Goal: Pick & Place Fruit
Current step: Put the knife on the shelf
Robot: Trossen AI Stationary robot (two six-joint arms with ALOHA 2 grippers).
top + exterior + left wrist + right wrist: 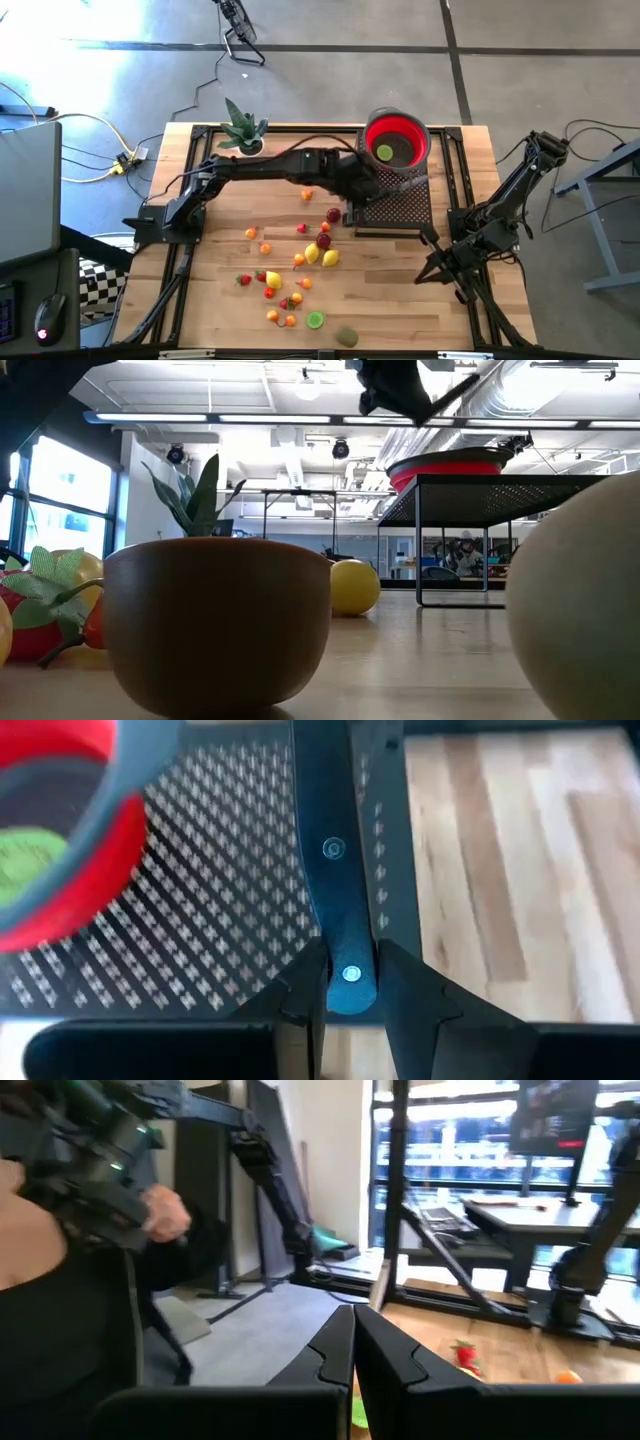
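Left gripper (352, 215): reaches across the table (400, 300) to the black perforated rack (405, 205), clenched on a dark riveted handle.
Right gripper (353, 1342): parked at the right side of the table, fingers pressed together, grasping nothing.
Fruit (300, 262): small red, orange, yellow and green pieces scattered over the middle and near part of the table, left of the rack.
Red bowl (397, 138): on the far end of the rack, one green piece (384, 152) inside.
Potted plant (243, 130): far left of the bowl.
Person (60, 1280): seen beyond the table in the right wrist view.
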